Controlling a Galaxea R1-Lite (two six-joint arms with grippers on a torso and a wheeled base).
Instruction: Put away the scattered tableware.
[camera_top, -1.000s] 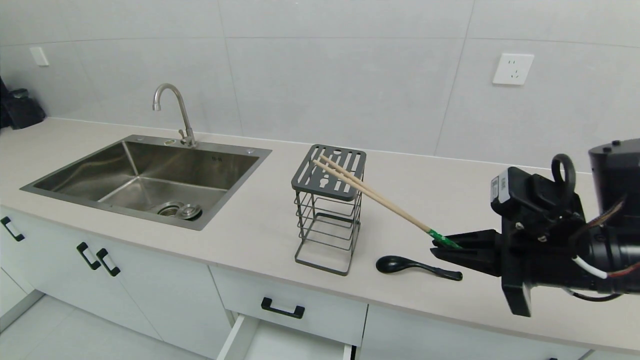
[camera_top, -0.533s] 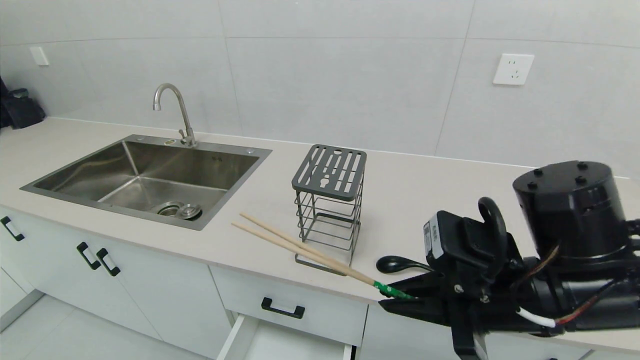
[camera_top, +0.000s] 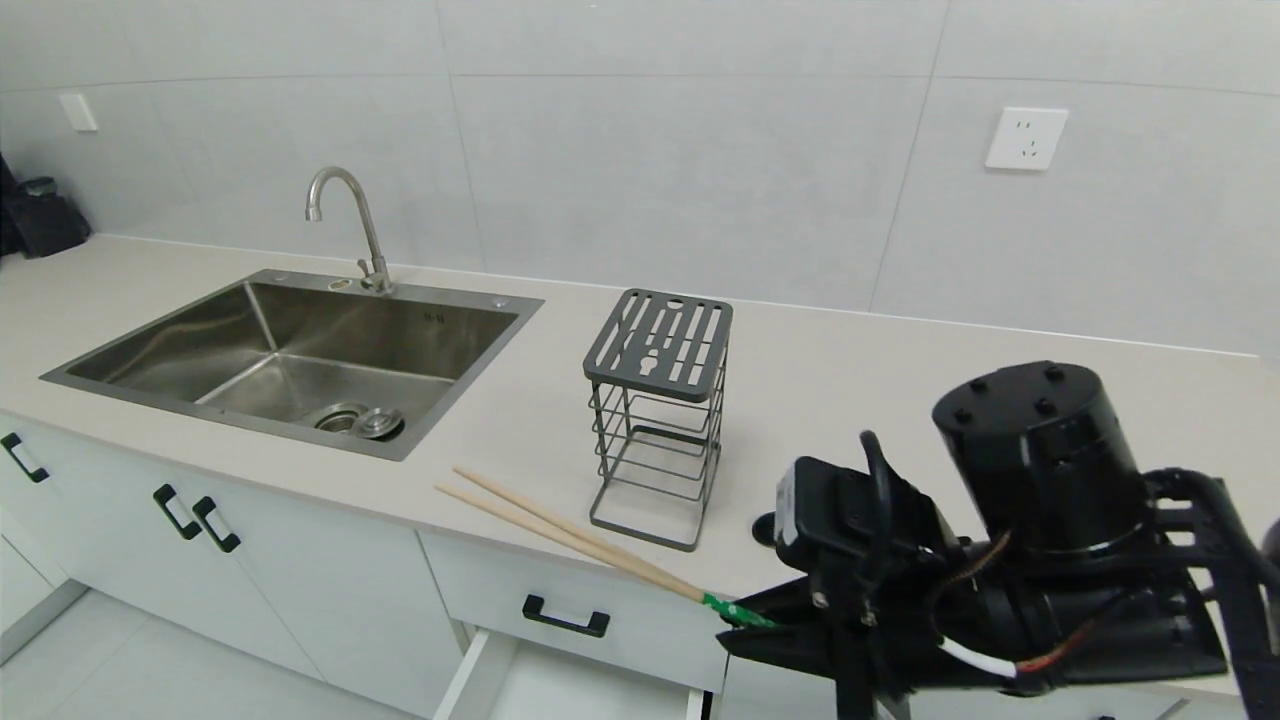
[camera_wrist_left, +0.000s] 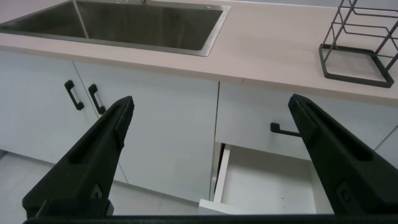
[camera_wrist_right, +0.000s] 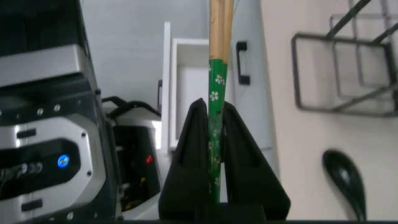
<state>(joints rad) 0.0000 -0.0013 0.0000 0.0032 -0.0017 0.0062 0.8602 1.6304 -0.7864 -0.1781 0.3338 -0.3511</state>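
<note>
Over the counter (camera_top: 900, 380) edge, the right end effector (camera_top: 750, 622) pinches two chopsticks (camera_top: 560, 523); the left end effector (camera_wrist_left: 211, 106) gapes empty.

No writing can be read anywhere.
A small dark stamp (camera_top: 432, 318) on the back wall of the stainless steel sink (camera_top: 190, 335) at the table (camera_top: 850, 380)'s left end and a white sticker (camera_top: 789, 512) on the black wrist camera housing (camera_top: 850, 510) are too small to read. The pale wooden chopsticks (camera_wrist_right: 219, 37) bear white flower prints on their green ends, no letters.

place: kitchen | evidence: steel sink (camera_top: 400, 335), faucet (camera_top: 367, 235), countertop (camera_top: 850, 370), cabinets (camera_top: 330, 580), tiled wall (camera_top: 650, 150)
</note>
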